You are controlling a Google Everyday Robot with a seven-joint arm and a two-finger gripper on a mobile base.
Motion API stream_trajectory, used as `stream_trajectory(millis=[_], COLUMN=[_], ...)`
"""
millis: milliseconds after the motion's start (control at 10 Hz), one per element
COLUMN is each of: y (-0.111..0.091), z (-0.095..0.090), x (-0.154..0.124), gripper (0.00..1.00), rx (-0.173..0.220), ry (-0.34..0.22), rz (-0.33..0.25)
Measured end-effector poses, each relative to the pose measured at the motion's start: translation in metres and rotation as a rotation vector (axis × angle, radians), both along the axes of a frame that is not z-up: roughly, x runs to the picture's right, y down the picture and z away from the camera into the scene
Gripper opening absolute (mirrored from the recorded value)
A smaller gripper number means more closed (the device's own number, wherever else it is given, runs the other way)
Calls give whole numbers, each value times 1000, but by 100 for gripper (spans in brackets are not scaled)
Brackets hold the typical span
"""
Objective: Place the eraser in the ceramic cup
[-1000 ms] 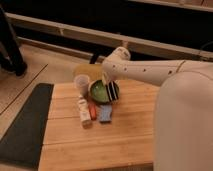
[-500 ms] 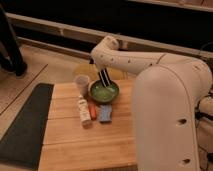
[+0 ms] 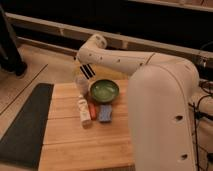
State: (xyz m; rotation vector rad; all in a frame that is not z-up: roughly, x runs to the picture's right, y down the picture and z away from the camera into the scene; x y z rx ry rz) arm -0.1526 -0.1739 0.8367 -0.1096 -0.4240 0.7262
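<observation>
Mat: a dark floor mat (image 3: 22, 125) lies at the far left, along the left edge of my table.
Table: a wooden slatted table (image 3: 85, 142) carries everything; its near half is bare wood.
Ceramic cup: the ceramic cup (image 3: 81, 83) stands near the table's back edge, at about 9 o'clock from the green bowl and just beside it.
White bottle: a small white bottle (image 3: 84, 112) lies on the wood at 6 o'clock from the cup, lengthwise toward me.
Eraser: the eraser (image 3: 87, 70) is off the table, held tilted in the air at roughly 1 o'clock from the cup, right above its rim; its pale stripes show against the black.
Gripper: my gripper (image 3: 85, 68) hangs over the back left of the table, above the cup; my fingers are closed on the eraser, gripping it by its upper end.
Orange item: a small orange object (image 3: 93, 111) lies just right of the bottle, touching or nearly touching it.
Green bowl: the green bowl (image 3: 104, 91) sits at the table's back middle.
Blue pad: the blue pad (image 3: 105, 113) lies flat at 6 o'clock from the bowl, near the orange object.
Arm: my pale arm (image 3: 160, 85) fills the right side, reaching leftward over the bowl.
</observation>
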Motion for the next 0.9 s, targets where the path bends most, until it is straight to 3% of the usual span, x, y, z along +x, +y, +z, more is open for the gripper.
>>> stream_trajectory(millis=[200,400,900], y=[-4,0,-5], z=[-3,-2,-1], x=[-18,-26,-24], gripper=[0,0,0], rx=[50,54,71], ry=[-116,-224,-251], rz=[-12,28,57])
